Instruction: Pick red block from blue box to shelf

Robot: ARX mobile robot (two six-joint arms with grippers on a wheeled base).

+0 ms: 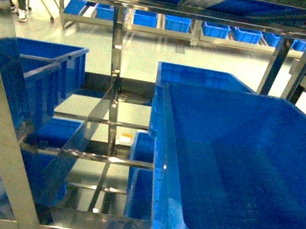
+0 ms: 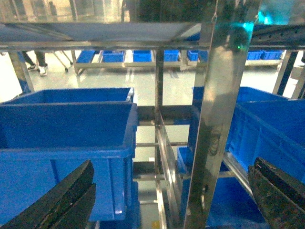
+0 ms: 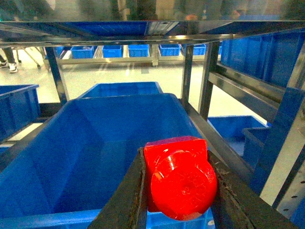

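While clamped, red block (image 3: 180,183): low centre of the right wrist frame, stud facing the camera, pinched between two dark fingers (image 3: 127,200)
Right end effector (image 3: 178,191): closed on the red block, a finger touching each side of it; it hangs over the near rim of a large blue crate (image 3: 86,143) that fills the middle of that frame
Left end effector (image 2: 169,195): fingers (image 2: 62,200) wide apart at the lower left and lower right corners of the left wrist frame, nothing between them but shelf and crates behind
Shelf (image 1: 116,54): shiny steel uprights and rails run across all three views; a perforated upright (image 2: 214,133) stands right of centre in the left wrist frame
Head view: neither end effector shows; a big blue crate (image 1: 239,165) takes up the right half, another (image 1: 36,70) sits at the left edge
Background: rows of blue crates (image 1: 175,22) across the top, on a pale floor (image 1: 153,46)
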